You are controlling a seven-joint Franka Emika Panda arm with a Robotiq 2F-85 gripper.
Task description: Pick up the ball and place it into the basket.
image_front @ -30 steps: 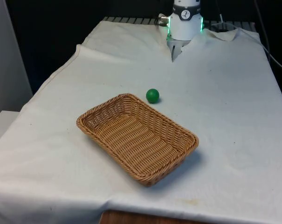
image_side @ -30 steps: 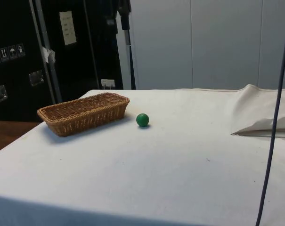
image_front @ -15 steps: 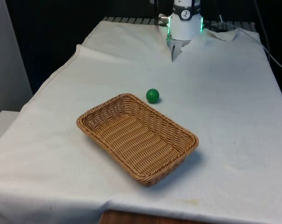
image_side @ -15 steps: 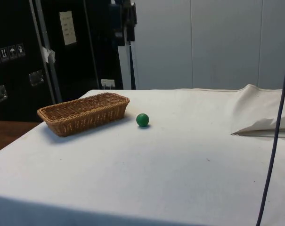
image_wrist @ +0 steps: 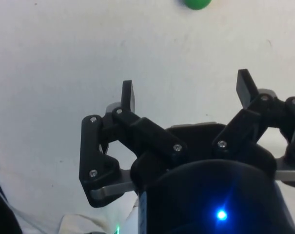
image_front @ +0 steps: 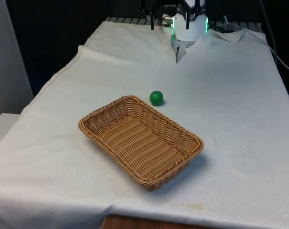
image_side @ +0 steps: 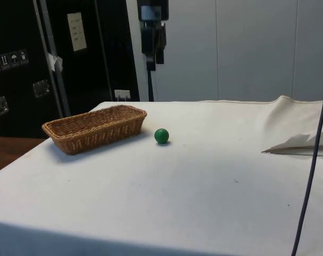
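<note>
Basket (image_front: 140, 141) of woven tan wicker, ribbed and rough; ball (image_front: 156, 98) smooth green with a slight sheen; table cloth (image_front: 230, 105) matt off-white fabric, creased at the far end; gripper (image_wrist: 186, 95) of matt black plastic links with small metal screws.

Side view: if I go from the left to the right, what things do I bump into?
Basket → end effector, hanging up high → green ball → fold of white cloth.
</note>
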